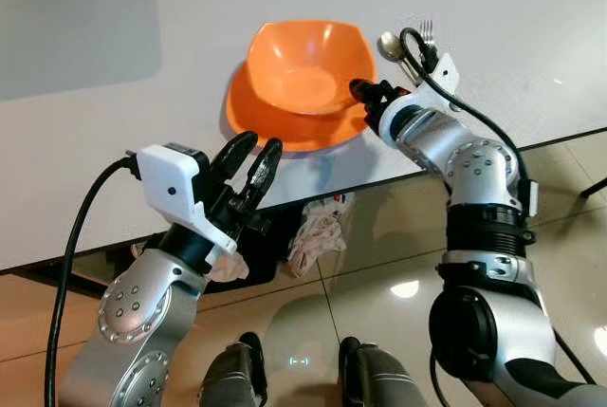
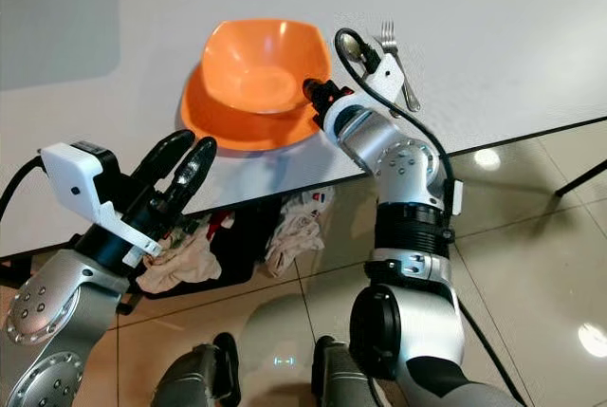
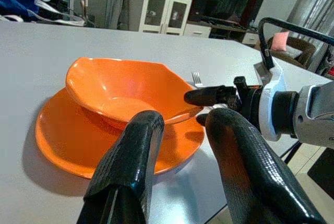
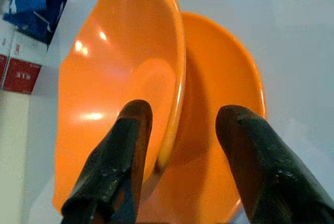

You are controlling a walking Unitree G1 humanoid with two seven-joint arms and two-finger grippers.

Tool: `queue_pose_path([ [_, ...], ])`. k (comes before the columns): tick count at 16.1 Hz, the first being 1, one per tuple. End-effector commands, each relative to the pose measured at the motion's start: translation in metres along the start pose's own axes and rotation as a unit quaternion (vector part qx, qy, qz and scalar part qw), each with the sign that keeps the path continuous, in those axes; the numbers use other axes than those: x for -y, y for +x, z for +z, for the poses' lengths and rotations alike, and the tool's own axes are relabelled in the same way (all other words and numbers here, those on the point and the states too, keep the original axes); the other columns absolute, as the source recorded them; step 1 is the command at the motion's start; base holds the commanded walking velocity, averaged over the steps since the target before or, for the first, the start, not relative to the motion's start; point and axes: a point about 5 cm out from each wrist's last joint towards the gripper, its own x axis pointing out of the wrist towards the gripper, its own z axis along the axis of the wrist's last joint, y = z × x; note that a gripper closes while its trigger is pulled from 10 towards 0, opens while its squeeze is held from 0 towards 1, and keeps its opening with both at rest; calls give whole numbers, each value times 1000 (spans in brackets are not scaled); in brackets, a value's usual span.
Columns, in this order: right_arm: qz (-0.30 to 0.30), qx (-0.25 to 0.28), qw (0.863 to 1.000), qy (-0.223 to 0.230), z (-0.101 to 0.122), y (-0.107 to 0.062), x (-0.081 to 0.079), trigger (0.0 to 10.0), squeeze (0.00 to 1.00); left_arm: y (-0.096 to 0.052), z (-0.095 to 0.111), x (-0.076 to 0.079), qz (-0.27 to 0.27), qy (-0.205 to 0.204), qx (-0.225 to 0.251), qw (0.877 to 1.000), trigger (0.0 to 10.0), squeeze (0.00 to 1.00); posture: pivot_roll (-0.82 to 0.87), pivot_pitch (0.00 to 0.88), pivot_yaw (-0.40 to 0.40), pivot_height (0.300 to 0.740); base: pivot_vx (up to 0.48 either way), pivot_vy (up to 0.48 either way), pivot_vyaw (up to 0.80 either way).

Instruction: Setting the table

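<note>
An orange bowl (image 1: pixel 308 64) sits inside an orange plate (image 1: pixel 251 115) near the front edge of the grey table (image 1: pixel 142 141). The right tool (image 4: pixel 177 145) is at the bowl's right side with its two black fingers (image 4: pixel 122 156) spread apart and straddling the bowl's rim, one finger inside the bowl and the other outside above the plate; whether the pads are pressing on the rim cannot be told, and the gap between them is much wider than the thin wall. Just beyond the right wrist, a fork (image 2: pixel 398 65) and a spoon (image 2: pixel 351 46) lie on the table to the right of the plate, partly hidden by the wrist's white camera mount and black cable. The left tool (image 1: pixel 251 165) hovers off the table's front edge, near the plate's left side, its fingers slightly parted and holding nothing. Under the table's edge, on the glossy tiled floor (image 1: pixel 379 265), a dark bin holds crumpled cloth (image 2: pixel 294 227).
</note>
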Motion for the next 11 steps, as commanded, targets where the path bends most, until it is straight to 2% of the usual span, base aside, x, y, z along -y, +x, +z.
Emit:
queue_pose_path([
  [1, 28, 3, 1000, -10, 6, -4, -9, 10000, 988, -1, -3, 0, -2, 0, -6, 1000, 10000, 0, -88, 253, -1, 740, 0, 0, 0],
  [2, 40, 4, 999, -17, 7, -6, -11, 10000, 784, -1, -3, 0, -3, 0, -5, 1000, 10000, 0, -87, 251, -2, 740, 0, 0, 0],
  [3, 53, 10, 998, -32, 9, -9, -11, 10000, 0, 0, -3, 0, -1, 2, -5, 1000, 10000, 0, -85, 246, -4, 740, 0, 0, 0],
  [4, 59, 13, 997, -42, 10, -11, -11, 10000, 0, 1, -3, 0, 0, 4, -5, 1000, 10000, 0, -85, 246, -4, 740, 0, 0, 0],
  [5, 66, 33, 994, -81, 17, -20, -7, 10000, 0, 2, -5, -6, 17, 10, -10, 1000, 10000, 0, -87, 237, -4, 740, 0, 0, 0],
  [6, 66, 33, 994, -81, 17, -20, -7, 10000, 0, 2, -5, -6, 17, 10, -10, 1000, 10000, 0, -87, 237, -4, 740, 0, 0, 0],
  [7, 90, 65, 990, -88, 27, -35, -2, 10000, 0, 3, -5, -12, 39, 17, -11, 999, 10000, 0, -91, 230, -3, 740, 0, 0, 0],
  [9, 115, 139, 973, -147, 44, -58, 7, 10000, 0, 7, -8, -29, 95, 33, -23, 995, 10000, 0, -89, 212, -1, 740, 0, 0, 0],
  [11, 100, 145, 968, -178, 45, -62, 15, 10000, 0, 7, -8, -38, 119, 43, -26, 992, 10000, 0, -92, 202, 1, 740, 0, 0, 0],
])
